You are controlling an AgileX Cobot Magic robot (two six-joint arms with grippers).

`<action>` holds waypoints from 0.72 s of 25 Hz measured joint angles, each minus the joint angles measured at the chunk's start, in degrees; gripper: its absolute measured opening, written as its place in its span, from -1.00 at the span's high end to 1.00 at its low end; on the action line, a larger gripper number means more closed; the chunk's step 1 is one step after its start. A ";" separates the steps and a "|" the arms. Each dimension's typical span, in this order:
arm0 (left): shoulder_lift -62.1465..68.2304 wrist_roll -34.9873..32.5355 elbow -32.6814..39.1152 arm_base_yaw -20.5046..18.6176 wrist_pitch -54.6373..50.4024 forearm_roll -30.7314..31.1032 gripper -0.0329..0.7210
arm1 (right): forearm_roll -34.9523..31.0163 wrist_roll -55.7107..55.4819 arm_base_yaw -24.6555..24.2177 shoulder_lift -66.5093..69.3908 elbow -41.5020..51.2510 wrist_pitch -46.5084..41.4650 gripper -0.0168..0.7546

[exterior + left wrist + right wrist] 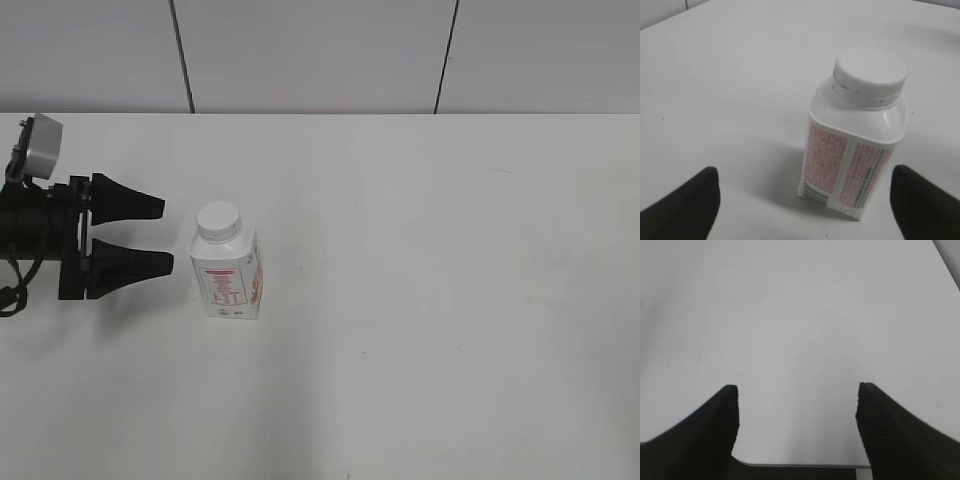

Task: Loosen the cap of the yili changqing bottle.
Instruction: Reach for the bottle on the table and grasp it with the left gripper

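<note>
Nothing of the loosening looks done yet: the small round white ribbed screw cap (218,220) sits fully seated on the small white square-bodied plastic bottle with red-orange printing (229,275), which stands upright left of centre in the exterior view on the white table (450,300). The left gripper (165,235) hangs just beside it at mid-left, jaws spread, gripping nothing. The right gripper (797,405) is also spread and empty, over bare table. Holding and twisting both remain.
</note>
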State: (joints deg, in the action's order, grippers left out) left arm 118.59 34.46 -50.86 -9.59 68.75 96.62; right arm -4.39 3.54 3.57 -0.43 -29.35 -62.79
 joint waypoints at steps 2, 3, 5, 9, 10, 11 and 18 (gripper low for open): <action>0.00 0.00 -0.12 1.15 -0.39 0.00 -0.77 | 0.00 0.00 0.00 0.00 0.00 0.00 -0.54; 0.00 0.00 -0.18 1.86 -0.69 0.00 -0.77 | 0.00 0.00 0.00 0.00 0.00 0.00 -0.54; 0.00 0.05 -0.18 3.94 -0.95 0.00 -0.76 | 0.00 0.00 0.00 0.00 0.00 0.00 -0.54; 0.00 0.05 -0.18 8.37 -5.15 0.00 -0.74 | 0.00 0.00 0.00 0.00 0.00 0.00 -0.54; 0.00 0.05 -0.18 9.19 -7.26 0.00 -0.73 | 0.00 0.00 0.00 0.00 0.00 0.00 -0.54; 0.00 0.05 -0.18 10.04 -9.20 -0.06 -0.72 | 0.00 0.00 0.00 0.00 0.00 0.00 -0.54; 0.00 -2.76 -0.18 12.67 -12.04 -7.23 -0.68 | 0.00 0.00 0.00 0.00 0.00 0.00 -0.54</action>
State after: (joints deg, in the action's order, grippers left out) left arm 118.59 31.69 -51.04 3.08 56.71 89.38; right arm -4.39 3.54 3.57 -0.43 -29.35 -62.79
